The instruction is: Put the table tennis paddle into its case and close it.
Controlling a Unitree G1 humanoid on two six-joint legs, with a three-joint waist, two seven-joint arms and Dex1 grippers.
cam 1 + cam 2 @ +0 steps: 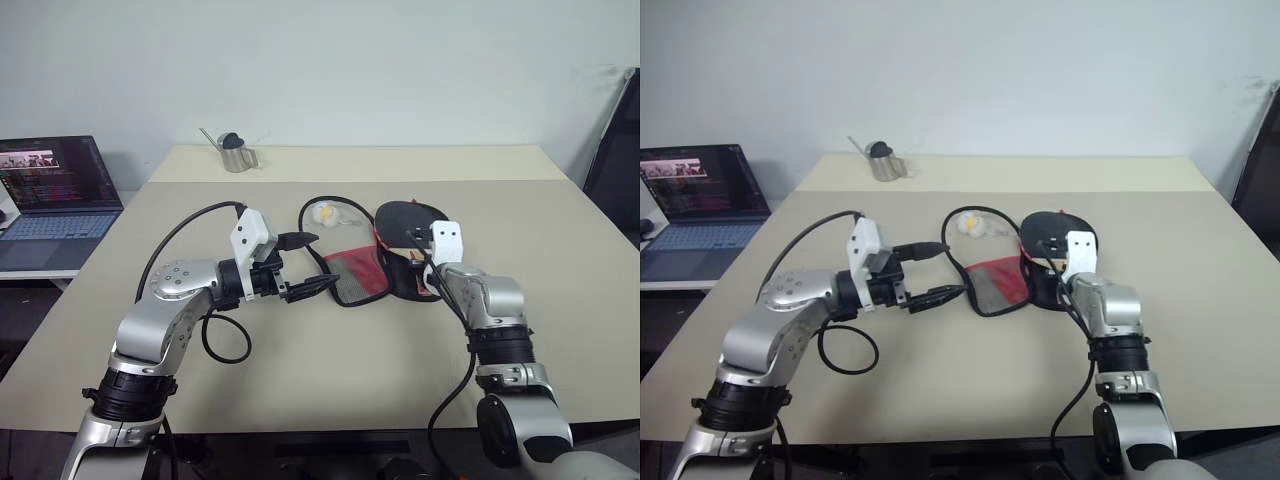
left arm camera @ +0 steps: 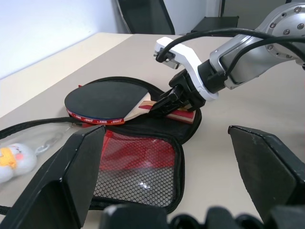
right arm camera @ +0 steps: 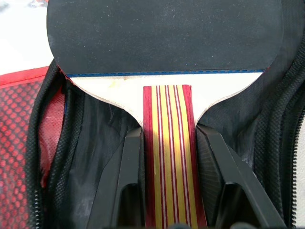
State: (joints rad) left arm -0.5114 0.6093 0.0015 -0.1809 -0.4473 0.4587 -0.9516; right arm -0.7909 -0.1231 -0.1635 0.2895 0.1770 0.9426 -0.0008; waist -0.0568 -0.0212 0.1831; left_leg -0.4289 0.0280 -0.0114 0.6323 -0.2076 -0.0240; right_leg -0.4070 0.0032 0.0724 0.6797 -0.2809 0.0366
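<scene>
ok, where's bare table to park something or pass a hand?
Free: the near strip in front of the case, the right side past the paddle, and the back between the metal jug and the right edge. Crowded: the centre, with case, plush toy, cables and both end effectors.

Open laptop (image 1: 55,200) off the table's left side, small metal watering can (image 1: 235,152) at the table's (image 1: 560,300) far edge

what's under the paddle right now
The open case lies under the table tennis paddle: its black lining shows around the blade and handle. The right hand grips the handle. The lining directly beneath the blade is covered.
</scene>
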